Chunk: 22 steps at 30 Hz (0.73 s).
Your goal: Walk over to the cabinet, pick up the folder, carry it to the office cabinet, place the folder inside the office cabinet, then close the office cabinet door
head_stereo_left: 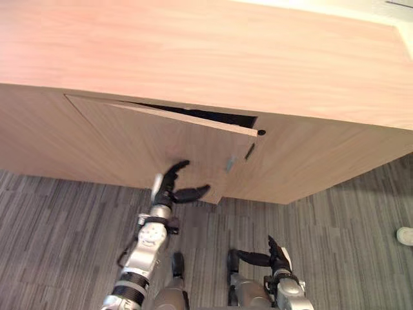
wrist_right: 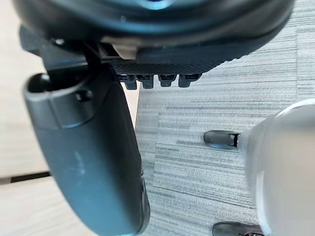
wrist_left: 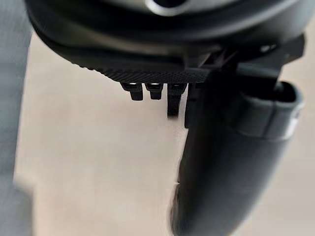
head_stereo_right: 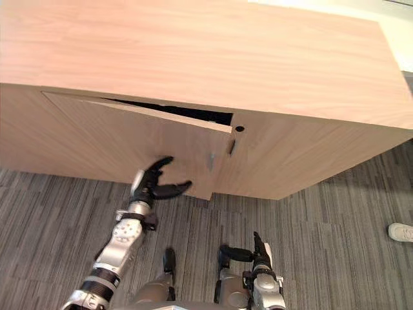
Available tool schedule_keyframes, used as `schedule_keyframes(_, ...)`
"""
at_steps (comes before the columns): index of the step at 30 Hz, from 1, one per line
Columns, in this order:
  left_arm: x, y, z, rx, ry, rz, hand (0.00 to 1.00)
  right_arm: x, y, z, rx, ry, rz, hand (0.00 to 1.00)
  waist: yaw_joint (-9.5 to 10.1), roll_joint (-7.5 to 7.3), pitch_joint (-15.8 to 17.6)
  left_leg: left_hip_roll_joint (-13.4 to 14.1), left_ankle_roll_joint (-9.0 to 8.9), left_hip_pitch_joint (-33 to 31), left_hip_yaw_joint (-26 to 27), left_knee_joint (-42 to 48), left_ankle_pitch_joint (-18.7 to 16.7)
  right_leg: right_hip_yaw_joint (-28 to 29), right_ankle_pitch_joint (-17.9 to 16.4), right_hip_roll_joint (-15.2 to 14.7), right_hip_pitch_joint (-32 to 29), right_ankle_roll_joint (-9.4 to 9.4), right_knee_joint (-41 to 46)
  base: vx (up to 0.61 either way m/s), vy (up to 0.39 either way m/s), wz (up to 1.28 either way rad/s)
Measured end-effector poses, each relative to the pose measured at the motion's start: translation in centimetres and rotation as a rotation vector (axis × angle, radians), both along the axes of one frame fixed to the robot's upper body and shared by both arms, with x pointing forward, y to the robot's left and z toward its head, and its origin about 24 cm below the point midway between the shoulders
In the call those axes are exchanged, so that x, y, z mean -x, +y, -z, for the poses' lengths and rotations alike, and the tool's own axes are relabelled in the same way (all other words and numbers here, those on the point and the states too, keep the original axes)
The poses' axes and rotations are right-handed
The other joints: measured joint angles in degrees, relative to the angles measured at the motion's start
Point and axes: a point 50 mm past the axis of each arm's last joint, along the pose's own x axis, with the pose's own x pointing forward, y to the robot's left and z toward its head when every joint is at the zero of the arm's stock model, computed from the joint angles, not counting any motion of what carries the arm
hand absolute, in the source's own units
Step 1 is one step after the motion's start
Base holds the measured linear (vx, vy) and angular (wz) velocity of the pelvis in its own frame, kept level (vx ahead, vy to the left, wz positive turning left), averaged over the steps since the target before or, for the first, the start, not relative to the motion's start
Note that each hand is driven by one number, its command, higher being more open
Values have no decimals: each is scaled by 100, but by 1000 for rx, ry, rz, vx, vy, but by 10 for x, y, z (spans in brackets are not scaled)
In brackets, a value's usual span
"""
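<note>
clearly the closing step is in hand: the office cabinet (head_stereo_left: 213, 51) stands across the far side of the scene. its door (head_stereo_left: 148, 139) hangs ajar, hinged at the left, with a dark gap (head_stereo_left: 206, 116) along its top that widens toward the right, free edge. to do this well, i'd judge the left hand (head_stereo_left: 173, 187) should lay straight fingers flat on the panel, as close to the free edge as it can. it should then push evenly toward the far side until the door sits flush with the cabinet front. a push low down or nearer the hinge side gives less leverage, and a fingertip could slip off the bottom edge.

the left hand is up at the lower part of the door's face, a little left of the free edge, fingers spread and thumb out to the right, gripping nothing. i cannot tell whether the fingertips actually touch the wood. the right hand (head_stereo_left: 276, 255) hangs low and near over the grey carpet (head_stereo_left: 335, 219), relaxed and empty. neither hand carries the folder, so it is most likely inside already, though the gap is too dark to confirm.
</note>
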Motion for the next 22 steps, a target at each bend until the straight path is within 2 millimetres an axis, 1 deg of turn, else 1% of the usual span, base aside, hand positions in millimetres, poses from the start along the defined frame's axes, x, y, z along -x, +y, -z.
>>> schedule_keyframes(1,1,15,-3,-17,-7,-50,100,3,-4,1,4,8,4,100,-34,8,1,2,7,51,39,-1,-14,36,-16,3,32,-13,0,-19,6,-10)
schedule_keyframes(2,1,18,-3,-21,-7,-60,100,4,-6,1,6,10,5,100,-38,11,3,2,8,66,48,-1,-19,44,-18,3,43,-16,0,-20,12,-16)
schedule_keyframes(3,7,32,-1,-34,3,-103,100,11,-12,2,14,31,8,100,-47,29,-6,1,-19,161,101,-2,-83,90,-44,4,106,-34,0,-5,8,-12)
schedule_keyframes(5,15,35,6,-33,33,-115,100,20,-19,4,21,51,31,100,-57,93,-56,-13,-5,221,119,-2,-108,97,-68,-6,167,-23,-2,1,5,-5)
schedule_keyframes(6,21,35,13,-27,56,-112,100,23,-22,5,22,60,42,100,-60,131,-92,-20,7,243,123,-2,-131,110,-75,-11,182,-14,-3,40,6,-7)
schedule_keyframes(7,34,33,25,-9,100,-112,100,27,-24,6,22,73,51,100,-70,190,-140,-25,32,293,149,-2,-145,139,-77,-15,223,-2,-16,43,3,-10)
schedule_keyframes(9,46,29,37,19,143,-111,100,29,-26,7,20,82,58,100,-71,222,-163,-25,34,364,183,-2,-162,171,-78,-14,289,-1,-47,48,-2,-12)
schedule_keyframes(11,74,21,61,76,242,-93,100,27,-26,6,17,76,66,100,-65,255,-195,-12,29,483,292,-2,-228,273,-77,6,380,1,-89,58,-10,-22)
schedule_keyframes(12,80,19,66,84,266,-82,100,26,-27,6,17,72,72,100,-64,263,-209,-10,30,495,315,-2,-238,291,-77,10,384,1,-94,53,-11,-23)
schedule_keyframes(14,104,11,88,120,380,-56,100,25,-31,4,21,63,96,100,-41,288,-283,-1,23,560,406,-1,-287,381,-77,26,403,2,-106,40,-8,-22)
schedule_keyframes(15,121,10,104,124,470,-52,100,24,-34,4,23,59,109,100,-39,296,-302,7,17,647,441,-1,-315,416,-79,36,475,4,-121,25,-6,-17)
schedule_keyframes(16,127,10,110,124,503,-49,100,25,-34,3,23,58,113,100,-40,295,-303,12,16,681,452,-1,-324,425,-82,41,502,6,-123,9,-10,-15)
schedule_keyframes(17,145,11,123,119,591,-49,100,24,-36,3,28,57,115,100,-36,291,-313,27,9,731,483,-1,-334,454,-83,55,537,5,-123,-24,-12,-10)
schedule_keyframes(19,160,13,133,111,666,-56,100,25,-36,3,30,57,116,100,-27,298,-321,41,2,779,523,-2,-339,496,-85,69,564,3,-119,-48,-16,-12)
schedule_keyframes(21,176,15,140,118,725,-74,100,27,-37,3,31,62,117,100,-4,315,-402,58,-10,796,578,-2,-353,536,-93,84,561,1,-117,-44,-15,-10)
schedule_keyframes(22,179,15,142,119,737,-75,100,28,-37,4,33,64,118,100,1,323,-430,60,-18,799,579,-2,-363,539,-96,87,562,2,-115,0,0,0)
